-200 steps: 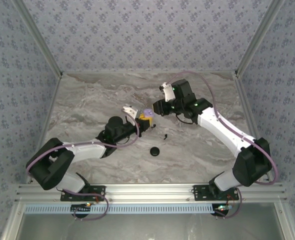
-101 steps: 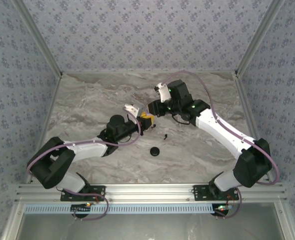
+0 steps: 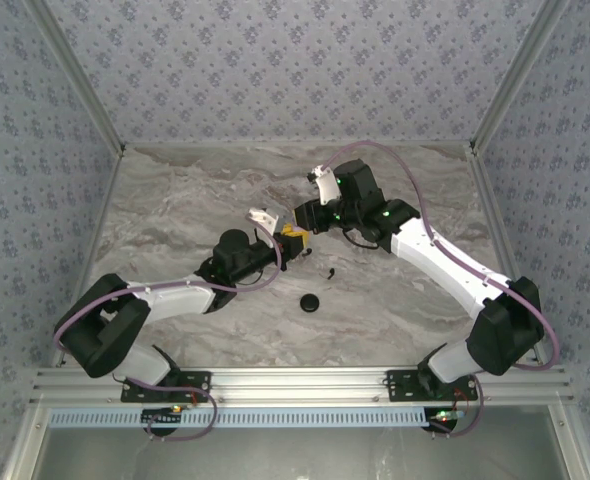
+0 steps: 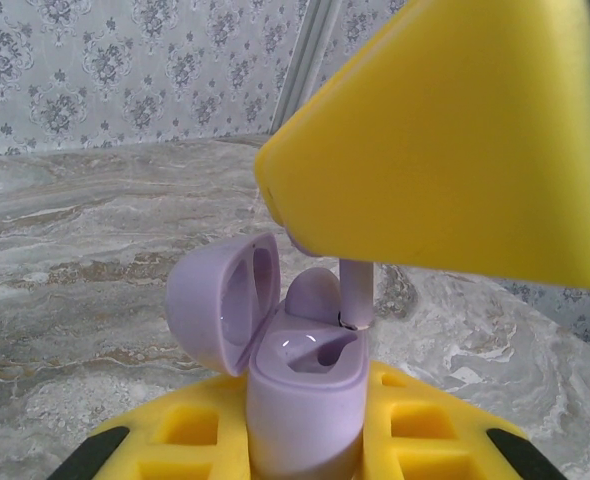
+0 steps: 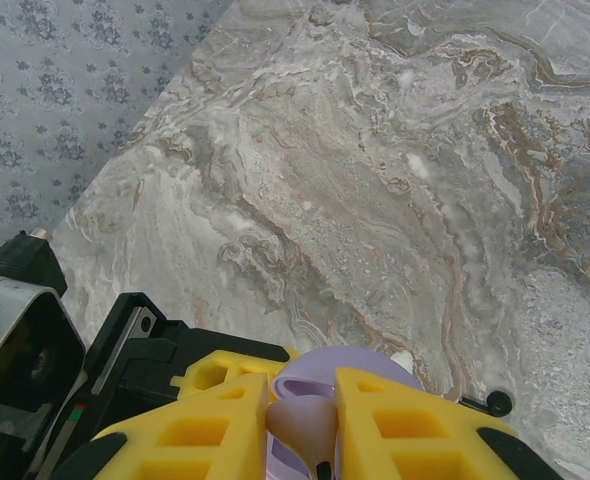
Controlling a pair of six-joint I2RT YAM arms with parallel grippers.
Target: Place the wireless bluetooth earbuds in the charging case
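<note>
Earbud (image 4: 356, 290), pinched in right jaws, has swung over the open case (image 4: 305, 400) clamped in left jaws; insertion looks imminent.

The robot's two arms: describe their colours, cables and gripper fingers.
The left arm and right arm have white link shells, black joint housings and a lavender cable looping alongside. Green lights glow near the right wrist. The left gripper and right gripper have yellow fingers with square recesses and black patches.
</note>
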